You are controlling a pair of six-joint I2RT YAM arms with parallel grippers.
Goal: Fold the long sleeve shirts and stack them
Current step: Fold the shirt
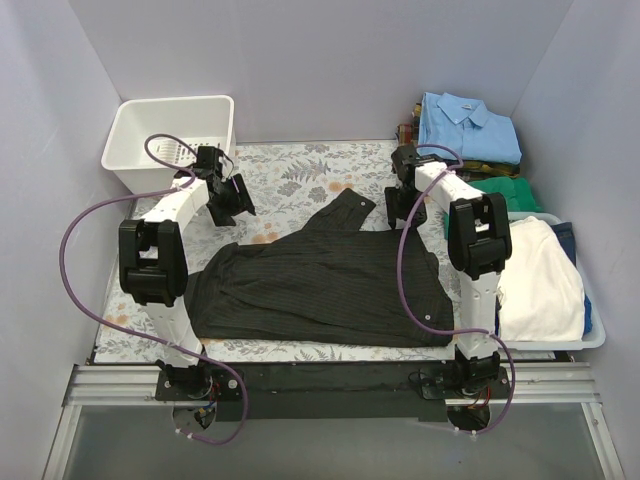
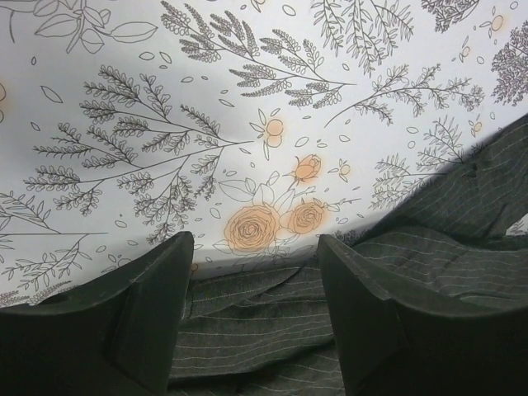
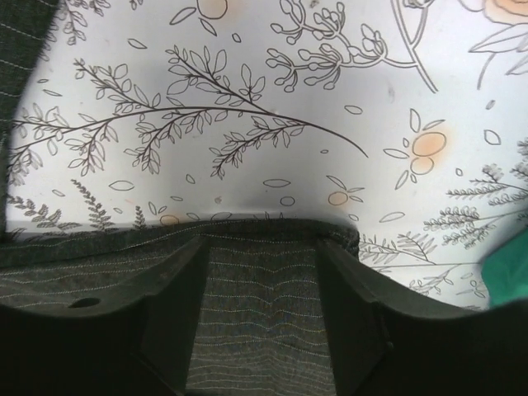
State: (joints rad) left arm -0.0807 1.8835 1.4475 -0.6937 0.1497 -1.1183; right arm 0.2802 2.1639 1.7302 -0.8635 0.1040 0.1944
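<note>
1. Although the dark pinstriped shirt (image 1: 320, 285) lay spread across the middle of the tabletop (image 1: 290, 175), it had not yet been folded. Its body ran crosswise near the arm bases, and a narrower part reached toward the far side.
2. The left tool (image 2: 254, 247) stood open and empty over the shirt's far-left edge. The right tool (image 3: 262, 247) was likewise open and empty, with striped cloth lying beneath it at the far-right edge.
3. The shirt was judged light, limp and not fragile. It would probably drape and sag from any single hold and would wrinkle easily.
4. The best holds were judged to be two well-separated points on an edge or seam, where the cloth is doubled. A low pinch against the tabletop seemed necessary.
5. The fabric showed a charcoal weave with fine pale stripes and soft creases. The tabletop covering was a smooth sheet with a floral print, so cloth was expected to slide on it.
6. A folded light blue shirt (image 1: 468, 125) sat at the far right, and a rigid white basket (image 1: 175, 120) sat at the far left.
</note>
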